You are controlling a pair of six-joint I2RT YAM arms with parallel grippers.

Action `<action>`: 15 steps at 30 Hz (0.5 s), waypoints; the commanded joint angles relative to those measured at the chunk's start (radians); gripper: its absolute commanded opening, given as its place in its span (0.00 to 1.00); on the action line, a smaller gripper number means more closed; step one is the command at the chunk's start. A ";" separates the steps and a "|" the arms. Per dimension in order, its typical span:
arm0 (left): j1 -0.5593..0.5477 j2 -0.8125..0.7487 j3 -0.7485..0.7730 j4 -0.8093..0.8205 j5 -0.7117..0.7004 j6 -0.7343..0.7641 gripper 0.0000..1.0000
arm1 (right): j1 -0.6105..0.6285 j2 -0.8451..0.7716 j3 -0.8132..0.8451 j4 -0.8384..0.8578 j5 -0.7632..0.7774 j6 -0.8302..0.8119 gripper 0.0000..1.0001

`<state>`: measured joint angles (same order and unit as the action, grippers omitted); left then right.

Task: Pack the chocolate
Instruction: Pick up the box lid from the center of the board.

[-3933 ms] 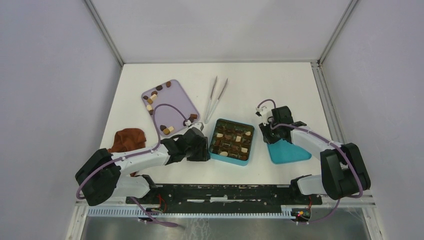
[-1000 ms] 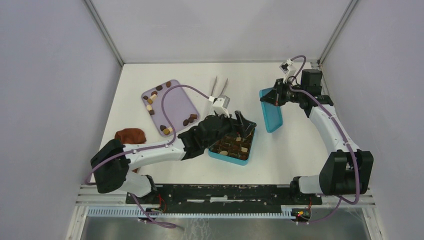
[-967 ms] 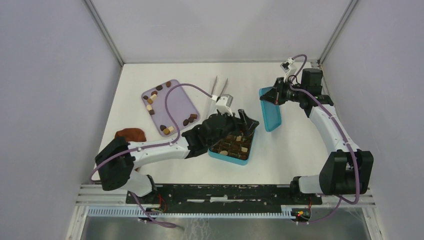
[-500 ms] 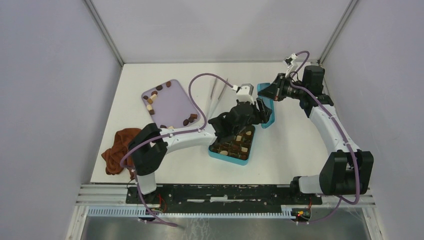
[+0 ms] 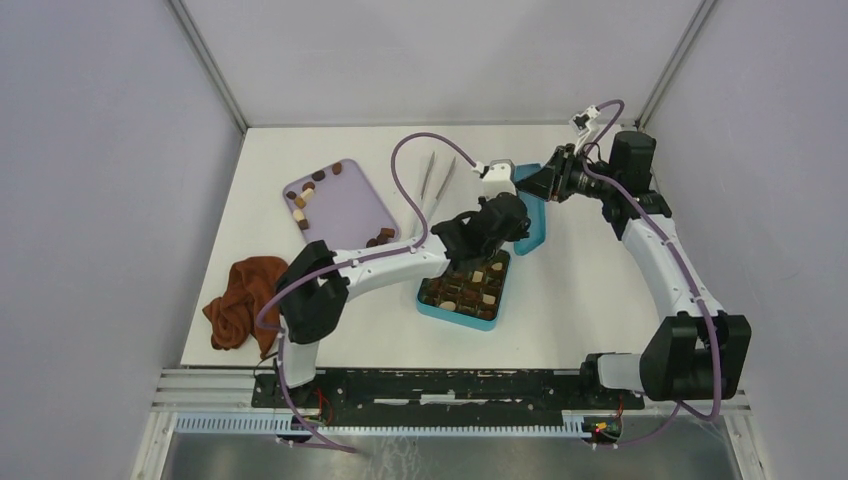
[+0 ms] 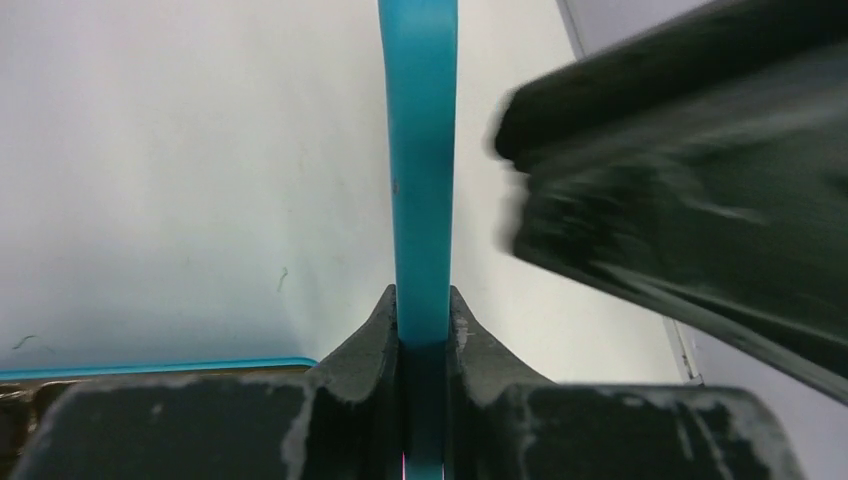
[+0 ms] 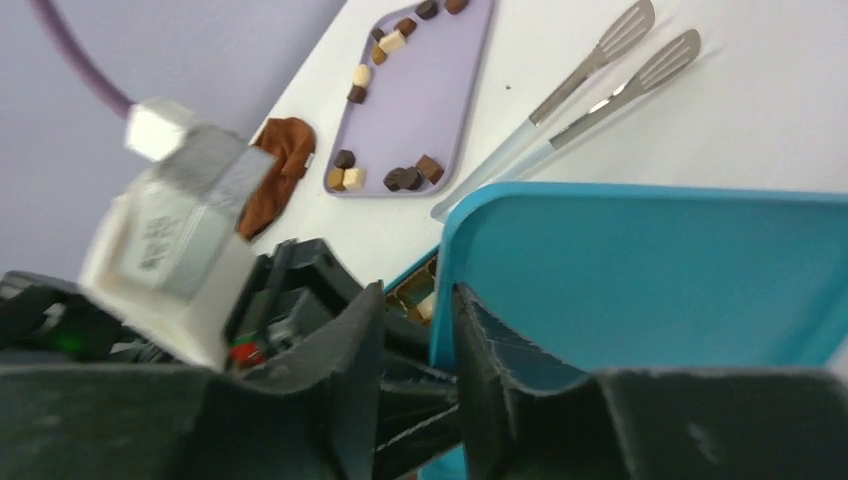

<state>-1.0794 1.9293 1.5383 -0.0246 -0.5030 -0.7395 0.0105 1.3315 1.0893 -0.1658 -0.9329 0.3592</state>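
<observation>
Chocolate (image 7: 345, 178): part sits in the teal grid box (image 5: 455, 312), the rest on the lilac tray (image 5: 345, 195). We see the left gripper (image 6: 423, 320) clamped on the edge of the upright teal lid (image 6: 418, 150). Right gripper (image 7: 418, 340) jaws sit narrowly apart at the lid corner; we can't tell if they grip.

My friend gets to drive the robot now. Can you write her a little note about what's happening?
Left gripper: shut on the edge of the teal lid.
Right gripper: opening at the corner of the same lid, which is tipped up on edge.
Teal box: open, with chocolates in many cells.
Lilac tray: several loose pieces not yet packed.
Left to do: probably pack those, then put the lid on.
</observation>
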 commanded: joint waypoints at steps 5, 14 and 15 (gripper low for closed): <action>0.147 -0.267 -0.154 0.000 0.096 -0.160 0.02 | -0.004 -0.158 0.063 0.065 -0.040 -0.276 0.68; 0.316 -0.618 -0.295 -0.191 0.192 -0.371 0.02 | -0.004 -0.213 0.061 -0.182 -0.382 -0.996 0.98; 0.331 -0.647 -0.291 -0.231 0.193 -0.396 0.02 | -0.004 -0.210 0.071 -0.259 -0.397 -1.126 0.98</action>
<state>-0.7826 1.4216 1.2366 -0.1253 -0.3336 -0.9520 0.0101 1.1072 1.1233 -0.1860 -1.1549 -0.2634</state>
